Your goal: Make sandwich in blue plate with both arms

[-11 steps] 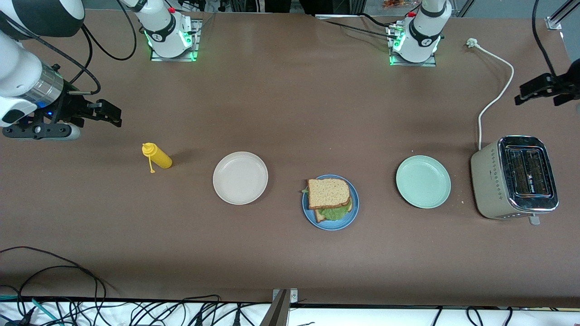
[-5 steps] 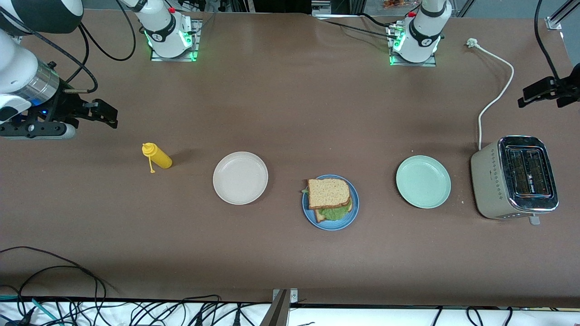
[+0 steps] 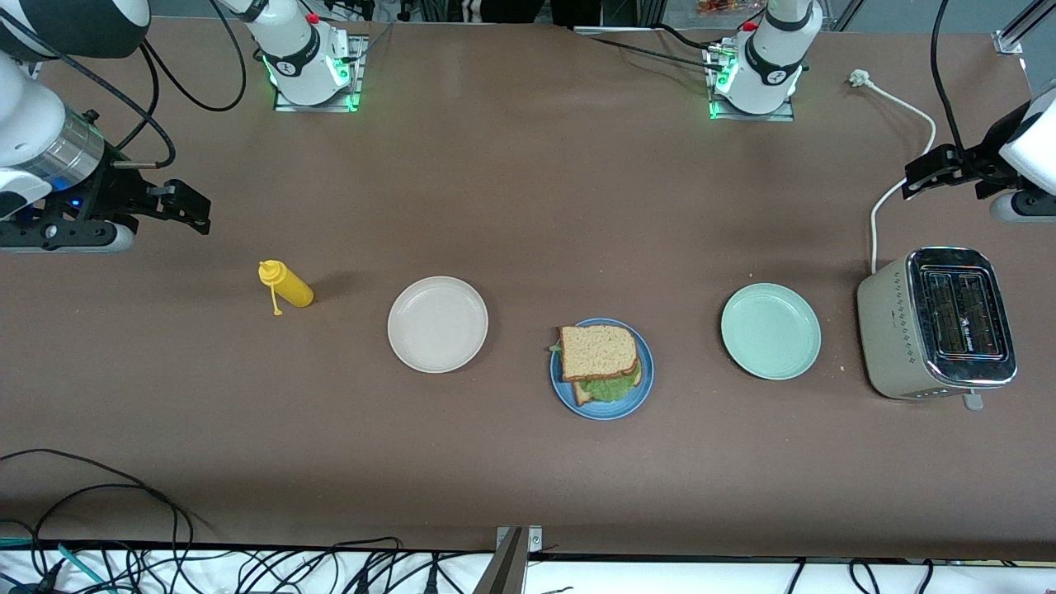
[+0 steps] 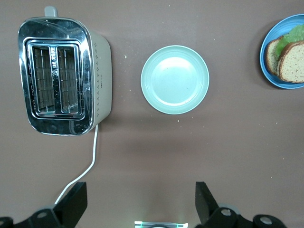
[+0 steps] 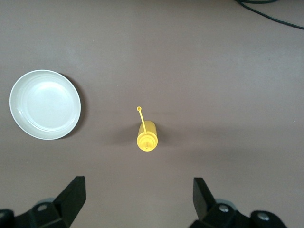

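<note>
The sandwich (image 3: pixel 600 356) lies on the blue plate (image 3: pixel 643 394) at the table's middle: two brown bread slices with a green lettuce leaf (image 3: pixel 608 388) between them, the top slice shifted off the lower one. It also shows at the edge of the left wrist view (image 4: pixel 289 59). My left gripper (image 3: pixel 931 173) is open and empty, up in the air over the white cable at the left arm's end (image 4: pixel 140 198). My right gripper (image 3: pixel 191 207) is open and empty, up over bare table at the right arm's end (image 5: pixel 137 195).
A beige-white plate (image 3: pixel 437 323) and a yellow squeeze bottle (image 3: pixel 285 284) lie toward the right arm's end. A mint-green plate (image 3: pixel 770 331) and a steel toaster (image 3: pixel 940 322) with its white cable (image 3: pixel 906 177) lie toward the left arm's end.
My left gripper has moved in from the table's end toward the middle. My right gripper has drifted slightly toward its end. The sandwich has not moved.
</note>
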Robot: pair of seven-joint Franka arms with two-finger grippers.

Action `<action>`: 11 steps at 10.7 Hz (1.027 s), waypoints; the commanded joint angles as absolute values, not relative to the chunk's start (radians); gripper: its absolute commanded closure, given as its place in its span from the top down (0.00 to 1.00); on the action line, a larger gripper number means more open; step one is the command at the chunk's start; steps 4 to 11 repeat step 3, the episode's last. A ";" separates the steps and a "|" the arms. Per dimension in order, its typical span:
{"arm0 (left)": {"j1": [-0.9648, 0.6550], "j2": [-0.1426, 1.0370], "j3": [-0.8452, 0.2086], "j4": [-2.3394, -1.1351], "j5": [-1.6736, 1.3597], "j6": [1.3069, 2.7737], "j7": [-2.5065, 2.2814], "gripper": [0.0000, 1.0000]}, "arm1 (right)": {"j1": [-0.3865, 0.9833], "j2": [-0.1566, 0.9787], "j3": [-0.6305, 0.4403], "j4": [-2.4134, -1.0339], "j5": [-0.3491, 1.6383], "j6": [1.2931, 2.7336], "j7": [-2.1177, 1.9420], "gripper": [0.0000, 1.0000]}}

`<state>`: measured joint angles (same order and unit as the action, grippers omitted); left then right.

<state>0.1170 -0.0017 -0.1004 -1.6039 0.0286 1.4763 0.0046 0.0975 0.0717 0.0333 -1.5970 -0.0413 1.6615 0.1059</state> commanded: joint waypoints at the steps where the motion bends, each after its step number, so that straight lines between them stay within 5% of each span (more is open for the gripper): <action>1: 0.117 0.008 -0.101 -1.578 0.058 1.453 -0.009 1.00 | 0.107 0.069 0.026 -1.583 -0.055 1.655 0.109 1.00; 11: 0.115 0.008 -0.103 -1.577 0.060 1.437 -0.008 1.00 | 0.109 0.069 0.026 -1.583 -0.054 1.655 0.107 1.00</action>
